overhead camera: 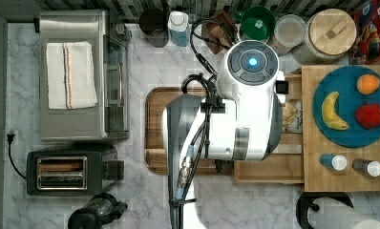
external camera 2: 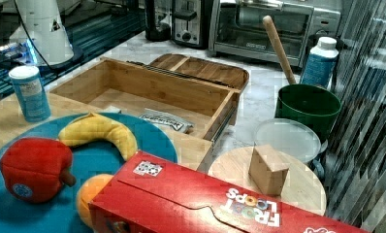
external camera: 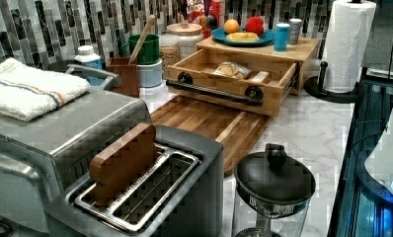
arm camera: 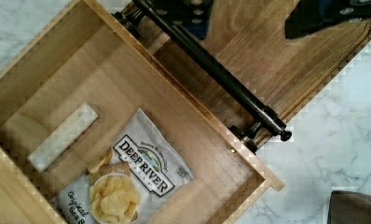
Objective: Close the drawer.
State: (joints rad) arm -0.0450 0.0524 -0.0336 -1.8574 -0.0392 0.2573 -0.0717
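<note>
The drawer [external camera: 219, 96] is a pale bamboo box pulled well out of its stand, over the dark cutting board [external camera: 209, 123]. A black bar handle [arm camera: 216, 72] runs along its front. Inside lie a chip bag [arm camera: 127, 182] and a small pale block [arm camera: 62, 137]. In the top view my white arm [overhead camera: 245, 109] hangs over the drawer [overhead camera: 269, 169] and hides most of it. In the wrist view my gripper [arm camera: 249, 16] is open above the cutting board, just outside the handle, with its dark fingertips [arm camera: 323, 14] apart and nothing between them.
The stand top [overhead camera: 317, 176] bears a blue plate [overhead camera: 345, 138] with fruit and two shakers. A toaster oven [overhead camera: 78, 76] and a toaster [overhead camera: 68, 169] stand at the top view's left. Jars, a green cup [overhead camera: 257, 21] and a cereal box line the back wall. A paper towel roll [external camera: 350, 44] stands beside the stand.
</note>
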